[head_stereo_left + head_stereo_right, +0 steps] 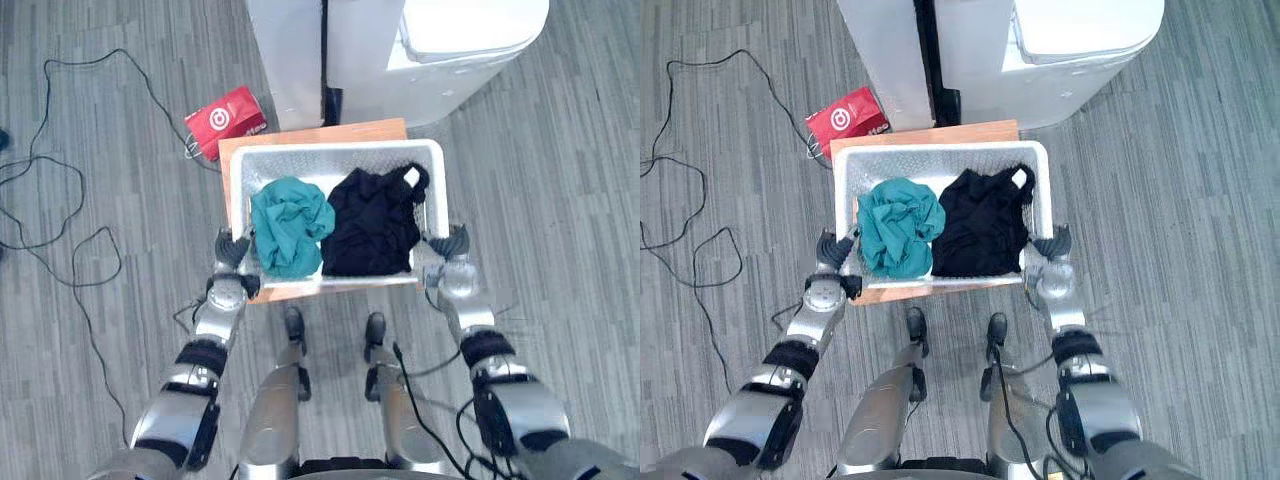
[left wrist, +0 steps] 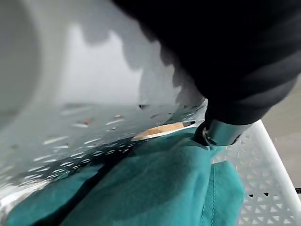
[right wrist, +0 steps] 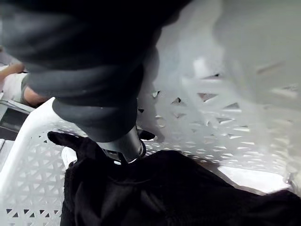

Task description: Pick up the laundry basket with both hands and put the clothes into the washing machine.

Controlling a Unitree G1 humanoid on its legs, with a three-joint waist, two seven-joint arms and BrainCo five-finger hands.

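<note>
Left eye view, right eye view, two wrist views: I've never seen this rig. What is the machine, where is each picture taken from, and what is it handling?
This is a two-legged humanoid robot with two silver-grey arms. The eye views come from a stereo camera on its head, looking down. Each wrist view comes from a camera on that arm, very close to the hand. Before the robot, a white perforated plastic laundry basket sits on a wooden board, holding a crumpled teal cloth and a black garment. The left hand is at the basket's left side and the right hand at its right. Whether they grip it, I cannot tell. Beyond stands a white washing machine, with a red bag to its left.
</note>
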